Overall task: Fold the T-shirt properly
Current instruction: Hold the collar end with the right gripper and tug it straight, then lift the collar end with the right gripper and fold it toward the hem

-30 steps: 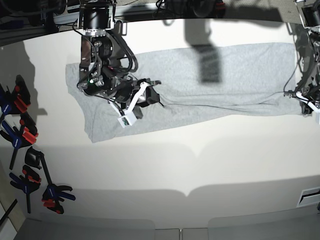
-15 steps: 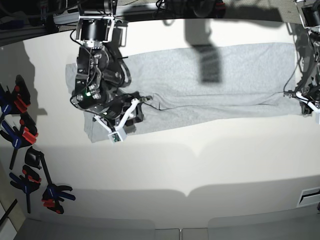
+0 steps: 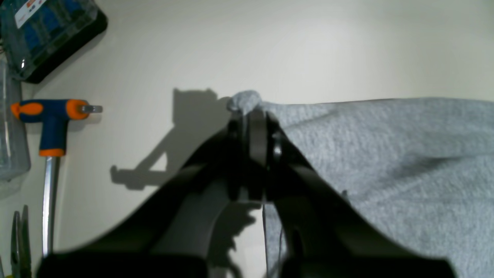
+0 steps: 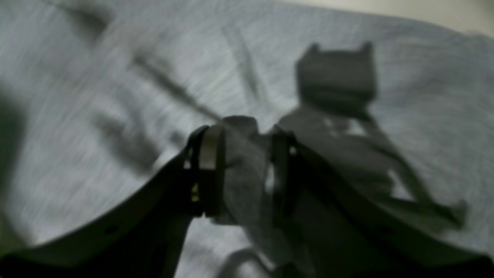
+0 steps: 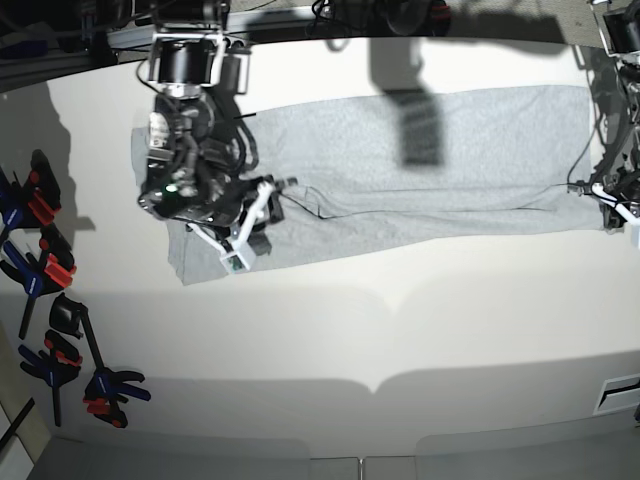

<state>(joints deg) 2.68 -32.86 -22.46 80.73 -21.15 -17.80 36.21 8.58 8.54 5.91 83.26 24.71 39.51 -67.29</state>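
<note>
Across the far half of a white table (image 5: 330, 330), a grey T-shirt (image 5: 480, 135) lies partly folded. At right, the left gripper (image 3: 247, 119) clamps its edge; at left, the right gripper's (image 4: 249, 135) fingers stand apart over the cloth.

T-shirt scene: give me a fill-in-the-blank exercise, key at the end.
1. The T-shirt is plain ____ in colour.
2. The left gripper's fingers are ____, pinching cloth.
3. The right gripper has its fingers ____, above the cloth.
4. The T-handled tool has a handle of blue and ____.

Key: grey; shut; apart; orange
</note>
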